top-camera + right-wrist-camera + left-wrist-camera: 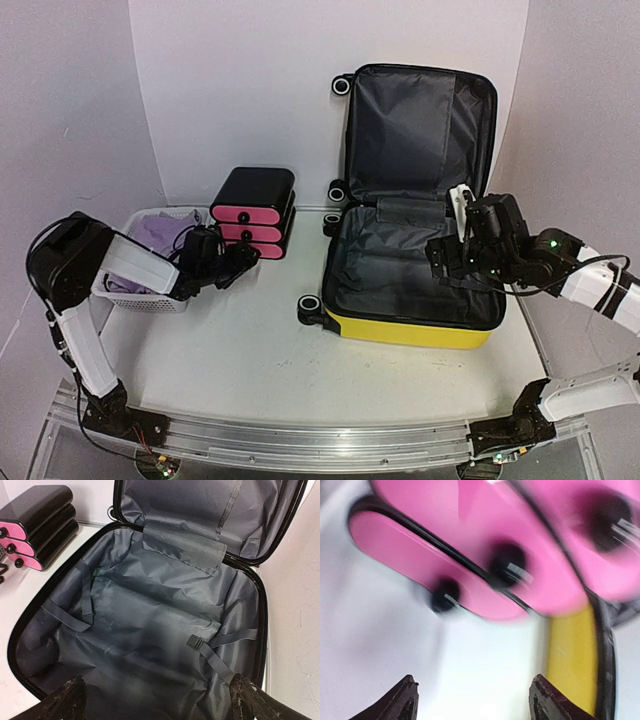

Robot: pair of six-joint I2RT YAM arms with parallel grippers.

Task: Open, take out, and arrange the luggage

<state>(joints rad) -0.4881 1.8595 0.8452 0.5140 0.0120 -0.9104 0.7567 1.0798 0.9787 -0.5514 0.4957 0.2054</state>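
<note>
Luggage (400,328) lies open and empty, yet the right gripper (157,702), jaws apart above it, could snag a strap (212,656).

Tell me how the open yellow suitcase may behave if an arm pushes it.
The suitcase probably stays rigid: its yellow shell looks hard. Its wheels point sideways, so it likely slides, not rolls. The upright lid might swing.

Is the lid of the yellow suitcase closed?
No, the suitcase lies open, with its lid standing upright behind the base.
</note>
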